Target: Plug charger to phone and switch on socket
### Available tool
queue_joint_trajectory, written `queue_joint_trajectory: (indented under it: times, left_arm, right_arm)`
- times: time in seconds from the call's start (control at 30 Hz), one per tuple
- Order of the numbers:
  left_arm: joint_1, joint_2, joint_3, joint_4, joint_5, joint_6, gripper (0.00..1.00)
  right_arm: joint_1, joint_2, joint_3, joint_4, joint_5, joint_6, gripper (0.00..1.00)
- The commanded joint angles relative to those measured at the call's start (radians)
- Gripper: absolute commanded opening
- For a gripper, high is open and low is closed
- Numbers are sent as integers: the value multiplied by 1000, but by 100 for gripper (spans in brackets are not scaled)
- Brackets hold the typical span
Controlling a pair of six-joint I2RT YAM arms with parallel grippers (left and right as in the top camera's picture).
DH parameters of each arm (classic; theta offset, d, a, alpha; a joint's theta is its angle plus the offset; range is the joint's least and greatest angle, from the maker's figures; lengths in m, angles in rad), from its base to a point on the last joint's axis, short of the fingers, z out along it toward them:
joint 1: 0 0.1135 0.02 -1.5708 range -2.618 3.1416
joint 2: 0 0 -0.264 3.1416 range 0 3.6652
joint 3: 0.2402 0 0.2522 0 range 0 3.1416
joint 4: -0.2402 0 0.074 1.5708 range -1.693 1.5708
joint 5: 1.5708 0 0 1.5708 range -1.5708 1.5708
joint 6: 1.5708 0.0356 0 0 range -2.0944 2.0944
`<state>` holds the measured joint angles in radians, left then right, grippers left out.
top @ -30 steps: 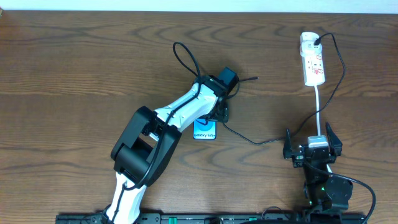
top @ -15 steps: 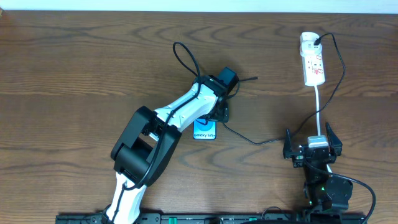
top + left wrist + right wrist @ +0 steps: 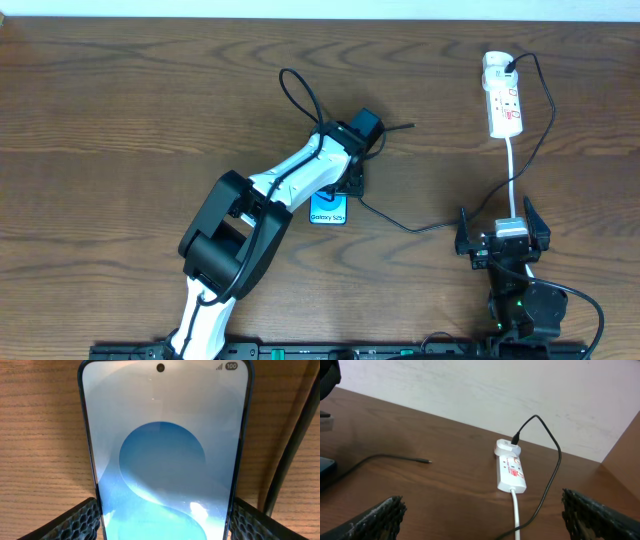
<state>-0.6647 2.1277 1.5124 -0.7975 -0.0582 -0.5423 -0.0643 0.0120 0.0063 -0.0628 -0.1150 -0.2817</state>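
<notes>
1. The wooden bench (image 3: pixel 120 100) is seen from overhead, with both arms mounted at its near edge.
2. The left arm (image 3: pixel 300 175) is extended diagonally from its base towards the middle of the bench. It is bent sharply at the elbow, and the wrist is turned down over the phone (image 3: pixel 329 210).
3. The right arm (image 3: pixel 520 300) is folded close to its base at the near right. Its wrist is aimed along the bench towards the socket (image 3: pixel 503 100).
4. The charger (image 3: pixel 295 440) is trailed across the bench from the socket, past the right arm, to the phone's side. Its plug (image 3: pixel 515 440) is seated at the far end of the socket.
5. The socket is laid lengthwise at the far right, well apart from the phone. Its white cord (image 3: pixel 512 170) is run back towards the right arm.
6. The phone (image 3: pixel 165 450) is laid flat, screen up, between the left jaws. The pads (image 3: pixel 75 520) are set close against both long edges. Whether the phone is actually clamped cannot be told.
7. The right jaws are spread wide with nothing between the fingers (image 3: pixel 375 520).
8. The connector tip (image 3: pixel 426 462) is left lying free on the bench, beyond the phone and unplugged.
</notes>
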Motion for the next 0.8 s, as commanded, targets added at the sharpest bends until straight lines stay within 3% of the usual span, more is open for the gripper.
queue_joint_trajectory:
  times: [0.0,0.6,0.63,0.7,0.73,0.77]
  left_arm:
    - [-2,40,-3,-18,-2,10,79]
    - [8,30,6,-43,-2,10,70]
    - [8,27,6,-43,-2,10,71]
    - [8,19,6,-44,-2,11,94]
    - [8,13,6,-44,-2,11,100]
    - [8,6,6,-43,-2,11,98]
  right_arm:
    - [-4,-6,-1,-4,4,-11,99]
    - [-4,-5,-1,-4,4,-11,99]
    - [-4,-5,-1,-4,4,-11,99]
    - [-4,-5,-1,-4,4,-11,99]
    - [-4,-5,-1,-4,4,-11,99]
    - [-4,-5,-1,-4,4,-11,99]
